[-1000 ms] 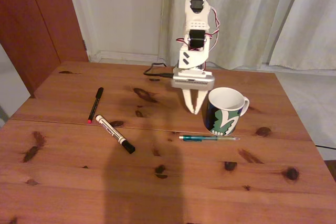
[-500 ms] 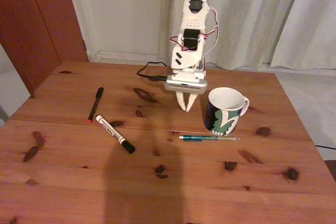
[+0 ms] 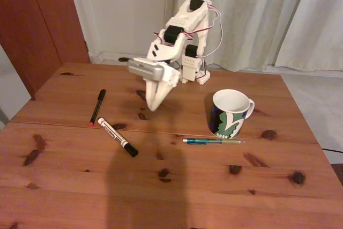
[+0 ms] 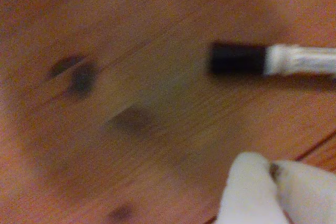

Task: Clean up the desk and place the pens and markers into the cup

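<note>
Pale curtains and a dark wooden door stand behind the reddish-brown pine desk (image 3: 177,186), its boards marked with dark knots and one seam across the width. In the fixed view, the white arm leans out toward the left, its gripper (image 3: 154,106) pointing down above the wood with the fingers drawn together and nothing between them. Left of it lie the slim black pen with a red tip (image 3: 97,107) and, just below that, the thicker white marker with a black cap (image 3: 117,137). The white ceramic mug with a navy and green pattern (image 3: 230,113) stands upright at right, the slim green pen (image 3: 213,141) flat on the desk just in front of it.

In the blurred wrist view, the marker (image 4: 273,59) lies at upper right, black cap leftward, and the white fingertips (image 4: 247,192) sit close together at the lower right edge.
</note>
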{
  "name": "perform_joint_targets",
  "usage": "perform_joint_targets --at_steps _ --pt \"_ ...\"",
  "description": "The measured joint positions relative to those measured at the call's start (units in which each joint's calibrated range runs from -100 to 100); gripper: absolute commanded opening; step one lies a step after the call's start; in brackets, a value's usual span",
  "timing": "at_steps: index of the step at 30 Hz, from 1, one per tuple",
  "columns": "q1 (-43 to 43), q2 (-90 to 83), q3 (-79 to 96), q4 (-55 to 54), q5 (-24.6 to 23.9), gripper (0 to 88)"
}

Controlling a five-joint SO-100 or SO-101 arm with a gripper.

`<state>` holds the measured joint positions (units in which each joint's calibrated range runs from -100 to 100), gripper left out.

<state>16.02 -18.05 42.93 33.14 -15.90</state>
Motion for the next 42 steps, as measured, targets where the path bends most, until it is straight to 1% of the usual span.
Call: perform_joint_targets --at_steps 6,17,20,27,30,34,36,42 --pt "6.6 7.2 -5.9 -0.5 0.9 0.7" --pt "15.3 28.7 -24.4 -0.5 0.7 0.6" --pt "17.1 32.7 -28.0 -0.6 -0.4 0.6" --pt "19.1 35.9 -31.2 -0.6 -0.5 0.6" --pt "19.1 35.9 -31.2 -0.6 1.2 0.7" --pt "19.1 35.9 -31.2 -0.6 6.3 0.7" --pt "19.1 35.9 -30.8 -0.6 7.9 0.7" --pt "19.1 35.9 -30.7 -0.6 8.9 0.7"
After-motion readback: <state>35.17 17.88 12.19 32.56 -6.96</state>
